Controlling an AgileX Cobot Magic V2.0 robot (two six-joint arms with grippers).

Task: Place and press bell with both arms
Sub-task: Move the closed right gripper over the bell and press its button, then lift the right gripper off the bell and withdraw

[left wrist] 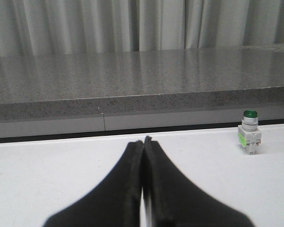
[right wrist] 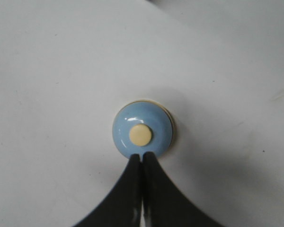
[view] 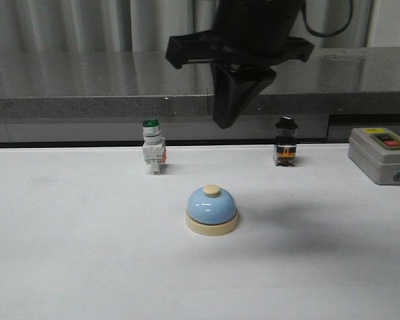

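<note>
The light-blue dome bell (view: 212, 208) with cream base and cream button stands upright on the white table, near the middle. My right gripper (view: 224, 123) hangs well above it, pointing down, its fingers shut and empty. In the right wrist view the bell (right wrist: 143, 135) lies straight below, just beyond the tips of the shut right gripper (right wrist: 141, 155). My left gripper (left wrist: 144, 140) shows only in the left wrist view, shut and empty, well above bare white table. The bell is out of that view.
A green-capped white pushbutton (view: 152, 148) stands behind the bell to the left and also shows in the left wrist view (left wrist: 249, 133). A black-capped switch (view: 285, 143) stands back right. A grey box with a red button (view: 381, 155) sits far right. A grey stone ledge (view: 93, 100) runs along the back.
</note>
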